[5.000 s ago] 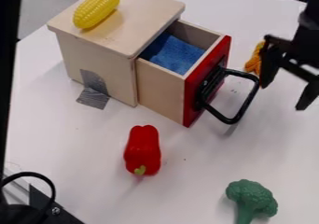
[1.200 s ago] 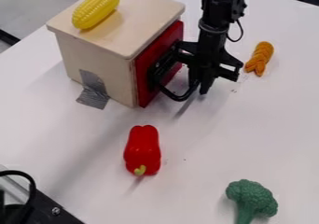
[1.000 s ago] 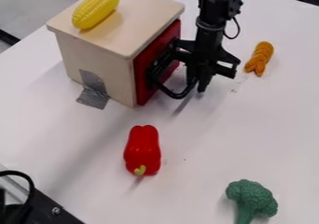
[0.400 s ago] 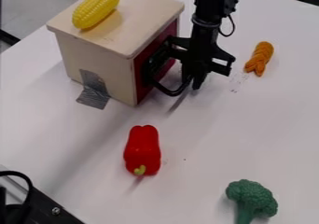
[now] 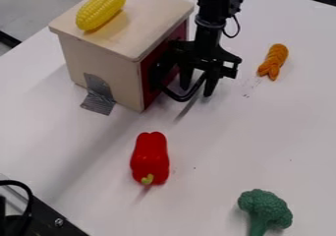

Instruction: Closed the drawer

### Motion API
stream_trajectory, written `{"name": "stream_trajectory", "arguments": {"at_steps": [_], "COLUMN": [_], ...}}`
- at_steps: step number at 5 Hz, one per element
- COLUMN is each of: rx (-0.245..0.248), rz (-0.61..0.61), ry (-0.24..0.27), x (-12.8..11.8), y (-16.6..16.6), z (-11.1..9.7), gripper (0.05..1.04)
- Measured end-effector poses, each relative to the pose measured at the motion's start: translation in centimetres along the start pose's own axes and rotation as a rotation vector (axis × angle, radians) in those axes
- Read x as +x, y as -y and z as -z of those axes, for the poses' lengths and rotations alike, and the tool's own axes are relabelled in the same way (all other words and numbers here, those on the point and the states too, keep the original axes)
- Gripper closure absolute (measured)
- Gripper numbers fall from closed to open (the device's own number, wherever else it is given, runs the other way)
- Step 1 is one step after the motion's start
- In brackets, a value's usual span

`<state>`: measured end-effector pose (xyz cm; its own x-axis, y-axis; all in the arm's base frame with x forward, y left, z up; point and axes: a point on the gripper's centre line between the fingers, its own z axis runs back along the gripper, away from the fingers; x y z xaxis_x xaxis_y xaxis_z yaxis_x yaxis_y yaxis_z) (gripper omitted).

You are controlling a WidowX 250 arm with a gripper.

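Nearest you, at the lower right of the tabletop (image 5: 210, 141), you find a green toy broccoli (image 5: 265, 208), its stalk toward the bottom edge. At the lower left corner you note black equipment (image 5: 49, 222) with a looped cable (image 5: 29, 193). Farther in, a red toy pepper (image 5: 150, 156) lies with its green stem end toward you.

Beyond the pepper, you find the black handle (image 5: 176, 97) projecting from the red-fronted drawer (image 5: 156, 55). The drawer is in the wooden box (image 5: 98, 58), pushed in, its front beneath the edge of the box's lid. Your gripper (image 5: 196, 89) hangs at the handle, its two fingers spread with a visible gap: one inside the loop, the other on its outer side. The handle's outer bar passes between them; you record no pinch on it, and whether either finger touches the bar, you cannot tell.

Grey tape (image 5: 99, 95) runs from the box's near side onto the tabletop. To the right of the gripper, well apart from it, lies an orange braided item (image 5: 273, 62). Farthest back among the toys, a yellow corn cob (image 5: 101, 9) rests on the lid, at its left part.
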<state>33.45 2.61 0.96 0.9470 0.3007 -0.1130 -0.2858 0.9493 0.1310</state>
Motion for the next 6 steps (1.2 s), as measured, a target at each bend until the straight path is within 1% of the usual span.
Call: {"name": "stream_trajectory", "arguments": {"at_steps": [1, 2, 3, 4, 5, 6], "rx": [-0.003, -0.010, -0.017, -0.012, -0.012, -0.051], "rz": [-0.001, 0.050, 0.125, 0.227, 0.314, 0.365], "ry": [0.005, 0.017, 0.096, 0.199, 0.264, 0.306], "x": [0.0, 0.1, 1.0, 1.0, 1.2, 0.9], "y": [0.0, 0.6, 2.3, 5.2, 7.8, 10.5], "z": [0.0, -0.1, -2.3, -5.7, -7.9, -9.7], "gripper": [0.121, 0.094, 0.093, 0.093, 0.093, 0.093]}}
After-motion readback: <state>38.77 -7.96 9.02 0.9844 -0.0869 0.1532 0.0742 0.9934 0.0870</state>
